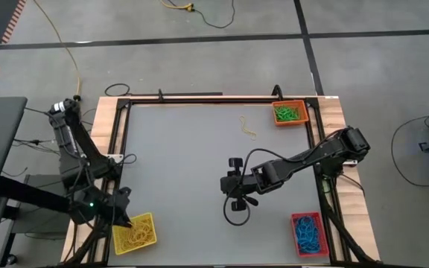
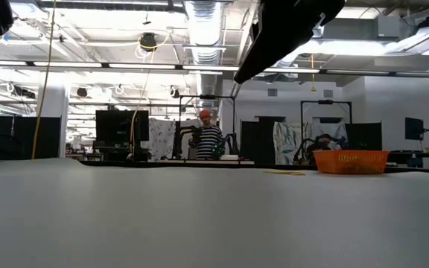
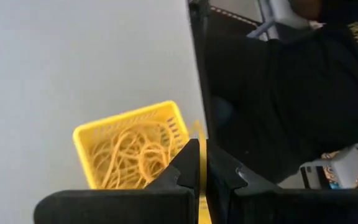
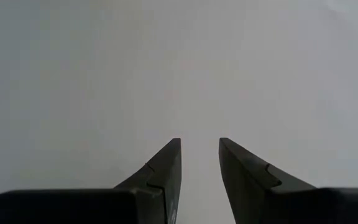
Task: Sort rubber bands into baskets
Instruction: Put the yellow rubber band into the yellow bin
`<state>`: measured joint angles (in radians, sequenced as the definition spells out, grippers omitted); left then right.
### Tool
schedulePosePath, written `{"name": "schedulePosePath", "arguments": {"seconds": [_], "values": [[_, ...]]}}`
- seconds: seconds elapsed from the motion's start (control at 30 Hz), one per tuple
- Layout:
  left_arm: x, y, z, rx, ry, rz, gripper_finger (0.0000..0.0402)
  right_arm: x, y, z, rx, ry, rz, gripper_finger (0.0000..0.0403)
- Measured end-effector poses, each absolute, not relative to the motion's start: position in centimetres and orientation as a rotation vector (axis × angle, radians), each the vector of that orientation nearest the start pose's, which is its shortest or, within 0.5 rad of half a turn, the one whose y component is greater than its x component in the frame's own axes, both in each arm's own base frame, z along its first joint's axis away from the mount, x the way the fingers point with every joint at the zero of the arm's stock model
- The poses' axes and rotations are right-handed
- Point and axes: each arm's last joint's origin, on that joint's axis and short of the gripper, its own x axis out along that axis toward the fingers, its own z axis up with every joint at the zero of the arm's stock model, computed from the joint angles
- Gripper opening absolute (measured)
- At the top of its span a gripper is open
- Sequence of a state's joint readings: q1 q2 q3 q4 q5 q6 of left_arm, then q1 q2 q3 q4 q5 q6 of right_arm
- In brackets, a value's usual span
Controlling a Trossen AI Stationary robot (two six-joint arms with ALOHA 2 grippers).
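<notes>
From my station, the right claw hangs over bare grey surface near the middle, its jaws standing partly apart with nothing between them. The left claw is closed on a thin yellow band at the near left corner, just above the yellow basket, which holds yellow rubber bands.

The orange basket at the far right carries green bands; the red basket at the near right carries blue bands. One loose yellow band lies on the surface beside the orange basket, well apart from the right claw.

Risks, in my judgement: the thin band lies flat, so the jaws may close over it without catching it or scrape the surface. Carrying it to the yellow basket brings the right arm toward the moving left arm; contact is possible.

A person stands in the room beyond, clear of the work.
</notes>
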<state>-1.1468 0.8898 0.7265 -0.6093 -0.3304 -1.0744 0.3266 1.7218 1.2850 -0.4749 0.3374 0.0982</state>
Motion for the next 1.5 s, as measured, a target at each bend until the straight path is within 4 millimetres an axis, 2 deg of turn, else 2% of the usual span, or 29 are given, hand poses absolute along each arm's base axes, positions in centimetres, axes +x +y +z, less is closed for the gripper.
{"name": "schedulePosePath", "arguments": {"seconds": [0.27,0.97,1.13,1.5], "values": [[7.4,-16.1,24.8,-0.436,0.984,-0.278,0.0000,34.9,10.8,24.0,-0.203,0.853,-0.052,0.0136],[8.2,-19.7,19.4,-0.371,1.277,-0.089,0.0007,35.0,10.9,24.1,-0.198,0.839,-0.051,0.0136],[8.3,-20.3,18.6,-0.357,1.302,-0.079,0.0048,35.1,10.9,24.1,-0.198,0.839,-0.052,0.0136],[8.4,-20.4,18.3,-0.367,1.300,-0.052,0.0193,35.1,10.9,24.2,-0.195,0.833,-0.052,0.0136]]}}
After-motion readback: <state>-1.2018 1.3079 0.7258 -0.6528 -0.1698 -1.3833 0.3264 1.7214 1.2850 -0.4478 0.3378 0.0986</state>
